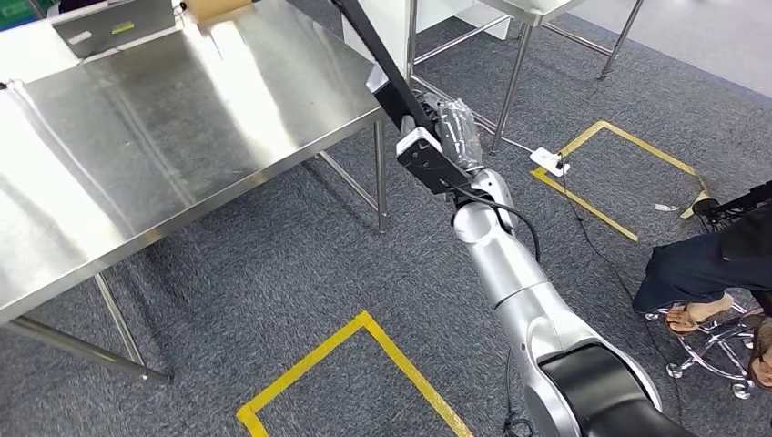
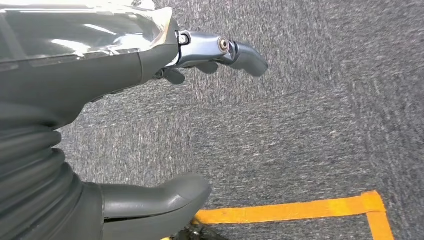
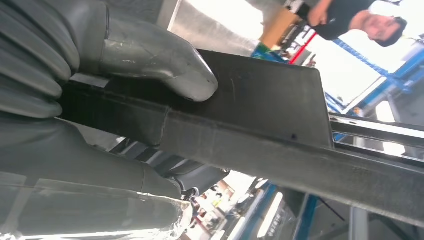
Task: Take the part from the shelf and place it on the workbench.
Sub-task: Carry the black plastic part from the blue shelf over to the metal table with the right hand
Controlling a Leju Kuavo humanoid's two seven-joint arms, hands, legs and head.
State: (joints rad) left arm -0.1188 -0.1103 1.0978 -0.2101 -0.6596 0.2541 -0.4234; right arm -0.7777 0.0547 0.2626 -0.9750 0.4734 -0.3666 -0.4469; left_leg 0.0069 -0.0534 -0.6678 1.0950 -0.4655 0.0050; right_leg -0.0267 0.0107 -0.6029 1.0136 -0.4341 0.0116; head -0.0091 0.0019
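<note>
Gripping a long black part [image 1: 393,84] — a flat, matte bar with a squared end and a raised edge along its length — the right hand [image 1: 455,137] holds it beside the right end of the steel workbench [image 1: 164,137], the bar slanting up and away past the table's far right corner. In the right wrist view the thumb [image 3: 165,65] presses on the bar's flat face. The left hand [image 2: 150,65] hangs over grey carpet [image 2: 300,125], fingers apart, holding nothing — yellow floor tape [image 2: 300,210] nearby.

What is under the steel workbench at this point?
Under the workbench, grey carpet, its legs and a low crossbar show. The top hides the floor directly beneath it. The right hand holds the black part beside it.
</note>
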